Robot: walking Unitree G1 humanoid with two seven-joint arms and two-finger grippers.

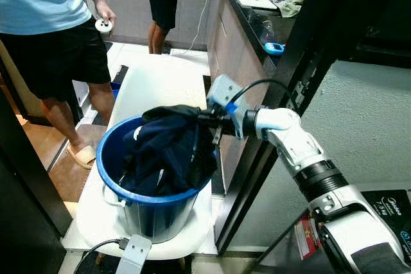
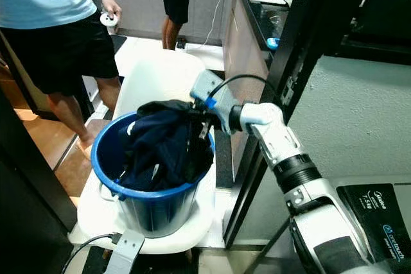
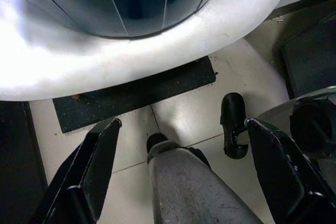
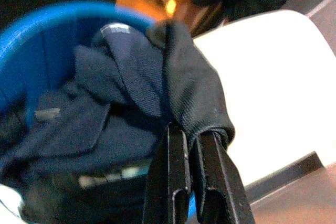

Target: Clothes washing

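Blue bucket (image 1: 115, 187) on white chair (image 1: 160, 81) holding dark clothes (image 1: 164, 155), right gripper (image 1: 209, 120) clamped on black garment (image 4: 191, 90) at the bucket's right rim, left gripper (image 3: 178, 169) spread wide, empty, near below the chair, person (image 1: 54, 36) far left.

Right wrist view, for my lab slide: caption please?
Right gripper, jaws shut on a fold of dark clothing, above the blue bucket on a white chair.
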